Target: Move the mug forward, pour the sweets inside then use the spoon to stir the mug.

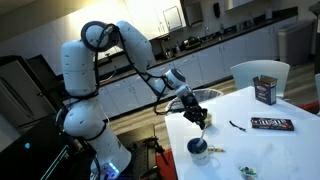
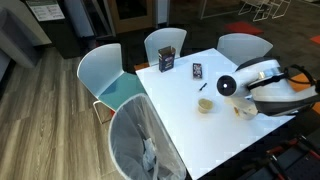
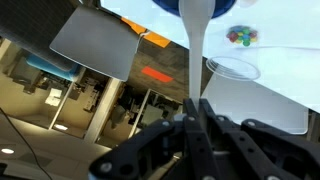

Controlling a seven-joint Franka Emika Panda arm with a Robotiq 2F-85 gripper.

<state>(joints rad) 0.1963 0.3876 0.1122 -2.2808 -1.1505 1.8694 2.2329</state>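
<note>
The gripper (image 3: 193, 108) hangs, jaws clamped on a pale stick (image 3: 195, 45) reaching the mug (image 3: 165, 4) at twelve o'clock; sweets (image 3: 238, 36) lie in a clear cup at its four o'clock on the bench (image 3: 275, 95).

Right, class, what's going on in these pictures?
A robot arm's gripper is shut on a pale, slender utensil that reaches to the white mug on the white table. A few coloured sweets lie in a clear cup on the table nearby; whether any are in the mug cannot be seen.

Table (image 2: 175, 115): smooth, white. Chairs (image 2: 105, 72): pale moulded plastic. Floor (image 2: 40, 112): wood planks. Arm (image 1: 78, 65) shell: glossy white. Mug (image 1: 199, 148): white outside, blue inside, glazed.
</note>
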